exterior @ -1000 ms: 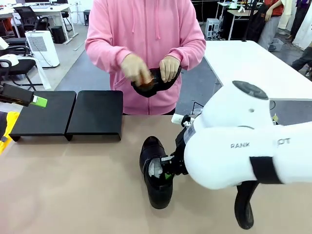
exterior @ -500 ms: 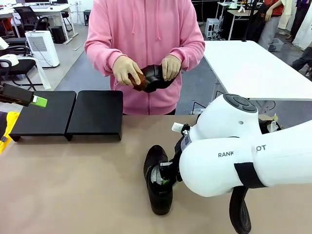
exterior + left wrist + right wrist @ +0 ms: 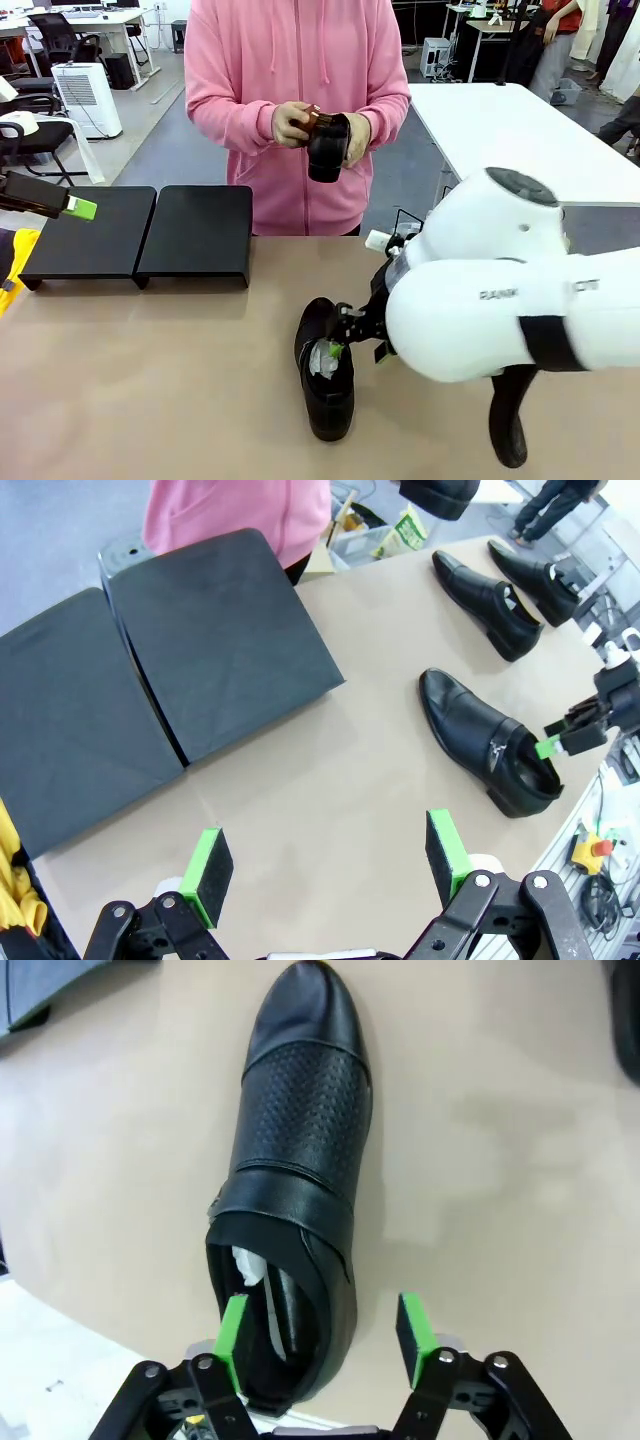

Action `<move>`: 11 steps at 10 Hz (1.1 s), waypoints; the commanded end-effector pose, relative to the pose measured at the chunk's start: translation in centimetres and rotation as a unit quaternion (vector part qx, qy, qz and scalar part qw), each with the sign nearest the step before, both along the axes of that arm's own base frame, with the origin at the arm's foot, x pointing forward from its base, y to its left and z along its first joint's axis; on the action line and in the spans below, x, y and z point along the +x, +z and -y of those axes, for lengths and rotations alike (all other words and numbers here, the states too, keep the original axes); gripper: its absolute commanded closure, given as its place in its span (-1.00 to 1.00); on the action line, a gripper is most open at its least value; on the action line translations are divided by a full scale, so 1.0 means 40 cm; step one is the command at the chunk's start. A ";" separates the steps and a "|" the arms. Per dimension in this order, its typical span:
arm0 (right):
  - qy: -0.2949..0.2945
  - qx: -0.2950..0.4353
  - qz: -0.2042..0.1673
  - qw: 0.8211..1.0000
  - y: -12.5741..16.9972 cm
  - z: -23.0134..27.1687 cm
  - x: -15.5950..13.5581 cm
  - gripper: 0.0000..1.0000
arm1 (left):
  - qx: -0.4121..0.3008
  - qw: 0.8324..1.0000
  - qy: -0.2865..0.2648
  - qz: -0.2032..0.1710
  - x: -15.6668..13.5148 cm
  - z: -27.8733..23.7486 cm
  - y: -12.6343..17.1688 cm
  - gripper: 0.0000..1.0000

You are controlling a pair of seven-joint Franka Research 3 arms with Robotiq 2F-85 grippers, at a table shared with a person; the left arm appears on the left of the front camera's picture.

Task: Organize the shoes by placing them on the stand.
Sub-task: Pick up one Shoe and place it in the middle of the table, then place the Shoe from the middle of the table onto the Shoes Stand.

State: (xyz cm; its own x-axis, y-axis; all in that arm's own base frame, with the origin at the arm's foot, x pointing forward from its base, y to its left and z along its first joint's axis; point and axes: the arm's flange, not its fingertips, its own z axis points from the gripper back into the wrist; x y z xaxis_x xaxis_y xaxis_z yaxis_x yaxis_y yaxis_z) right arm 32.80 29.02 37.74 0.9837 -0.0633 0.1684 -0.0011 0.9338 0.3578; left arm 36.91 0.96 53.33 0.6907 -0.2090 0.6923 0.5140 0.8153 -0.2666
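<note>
One black shoe rests flat on the table with white paper in its opening. My right gripper stands open at its heel: one pad hangs over the opening, the other outside the shoe's side wall. The person holds another shoe at chest height. A further shoe lies under my right arm, and the left wrist view has two shoes side by side. The stand sits at the far left with nothing on it. My left gripper hovers open above the table beside the stand.
The person in a pink hoodie stands at the far edge and holds a small brown brush against the shoe. My bulky right arm covers the table's right side. Something yellow lies left of the stand. Bare tabletop lies between stand and shoe.
My right gripper has opened and let go of the shoe's rim; the shoe now rests on the table. The person has turned the held shoe while brushing it. The left arm has not moved.
</note>
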 end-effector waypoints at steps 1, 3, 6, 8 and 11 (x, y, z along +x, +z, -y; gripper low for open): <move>-0.008 0.001 0.017 1.000 0.069 0.080 -0.027 -1.00 | -0.006 1.000 -0.006 0.002 0.002 -0.002 0.001 -1.00; -0.006 0.003 0.007 1.000 0.036 0.030 -0.005 -1.00 | -0.006 1.000 -0.006 0.002 0.002 -0.002 0.001 -1.00; -0.006 0.003 0.007 1.000 0.036 0.030 -0.005 -1.00 | -0.006 1.000 -0.006 0.002 0.002 -0.002 0.001 -1.00; -0.006 0.003 0.007 1.000 0.036 0.030 -0.005 -1.00 | -0.006 1.000 -0.006 0.002 0.002 -0.002 0.001 -1.00; -0.033 -0.007 0.010 0.999 0.061 0.068 -0.039 -1.00 | -0.004 0.999 -0.053 -0.010 -0.034 0.109 -0.038 -1.00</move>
